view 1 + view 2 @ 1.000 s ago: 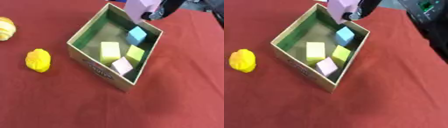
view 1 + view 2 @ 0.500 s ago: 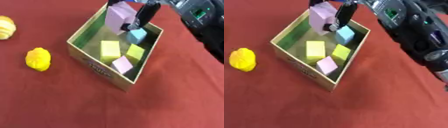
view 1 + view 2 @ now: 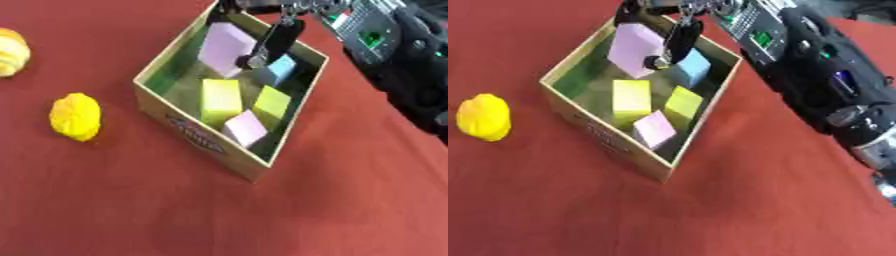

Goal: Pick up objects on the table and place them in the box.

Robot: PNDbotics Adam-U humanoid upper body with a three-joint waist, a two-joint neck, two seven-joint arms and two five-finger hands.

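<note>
Red table (image 3: 350, 200), right hand (image 3: 267, 42) pinching pink block (image 3: 225, 47) inside box (image 3: 197, 135)

Box (image 3: 206, 142): matt brown cardboard, printed outer wall. Bench (image 3: 350, 200): matt red cloth. Pink block (image 3: 224, 49) between the fingers (image 3: 273, 42): matt, smooth. Fingers: glossy black.

Four blocks (image 3: 221, 98) lie in the box (image 3: 206, 145); the robot hand (image 3: 273, 39) holds a fifth above them; a yellow ridged toy lies left.
</note>
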